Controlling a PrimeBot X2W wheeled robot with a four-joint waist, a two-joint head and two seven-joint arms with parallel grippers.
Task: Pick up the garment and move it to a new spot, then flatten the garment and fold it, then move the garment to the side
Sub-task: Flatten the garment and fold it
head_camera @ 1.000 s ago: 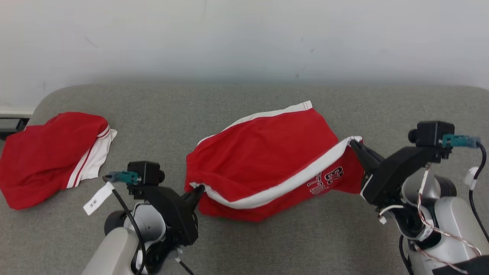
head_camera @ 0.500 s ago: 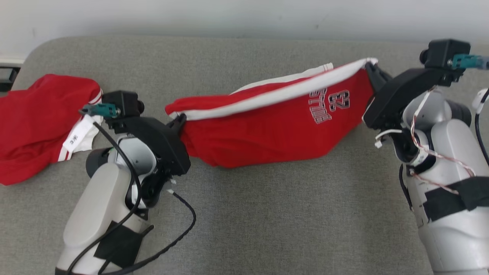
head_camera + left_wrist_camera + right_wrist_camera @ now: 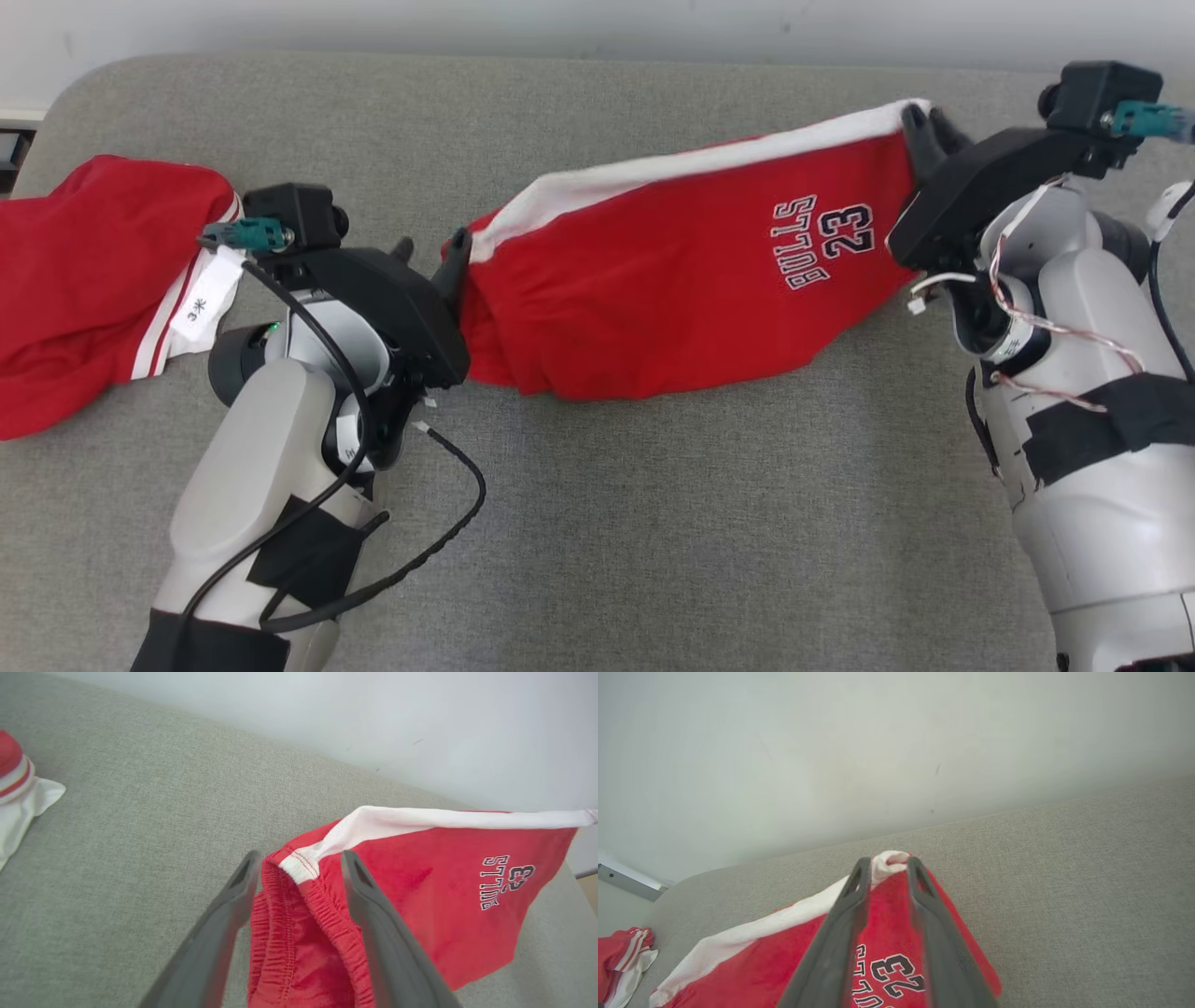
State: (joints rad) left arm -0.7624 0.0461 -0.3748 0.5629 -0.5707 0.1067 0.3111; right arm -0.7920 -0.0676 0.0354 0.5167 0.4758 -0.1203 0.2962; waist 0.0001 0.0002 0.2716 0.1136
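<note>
Red shorts (image 3: 672, 280) stretched across middle of grey cushion (image 3: 653, 523), white-trimmed edge toward cushion's back, BULLS 23 print facing up. Right gripper (image 3: 924, 119) opening, letting go of the shorts' white corner at cushion's right rear. Left gripper (image 3: 431, 254) fingers spread apart, shorts' waistband end loose between them, toward cushion's left. Second red garment (image 3: 84, 271) at cushion's far left edge

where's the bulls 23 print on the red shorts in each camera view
Head view: print right of centre, near the right gripper.
Left wrist view: print at the right, upside down.
Right wrist view: print at the bottom middle, seen between the fingers.
Shared landmark: the shorts' white band.
</note>
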